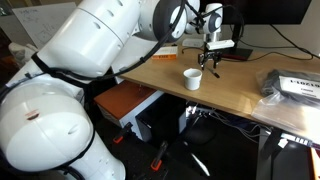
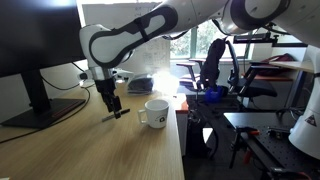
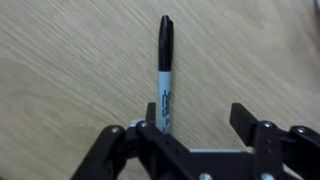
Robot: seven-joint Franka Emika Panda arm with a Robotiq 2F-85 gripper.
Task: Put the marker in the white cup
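Pale wood grain fills the wrist view, where the marker [image 3: 165, 70], black with a grey label, lies on the bench [image 3: 60, 60]. Its capped tip points away from the tool [image 3: 195, 125] and its near end runs in close beside one of the fingers [image 3: 145, 135]. The tool is released, its jaws standing wide apart and clasping nothing, and the opposite finger is well clear of the marker. In both exterior views the tool [image 2: 113, 103] hangs low over the bench, pointing downward, near the white cup [image 2: 155, 113]. The cup stands upright on the wood, apart from the marker [image 2: 117, 116], which shows as a short dark stick under the tool. A black monitor [image 2: 40, 45] stands at the back of the bench.
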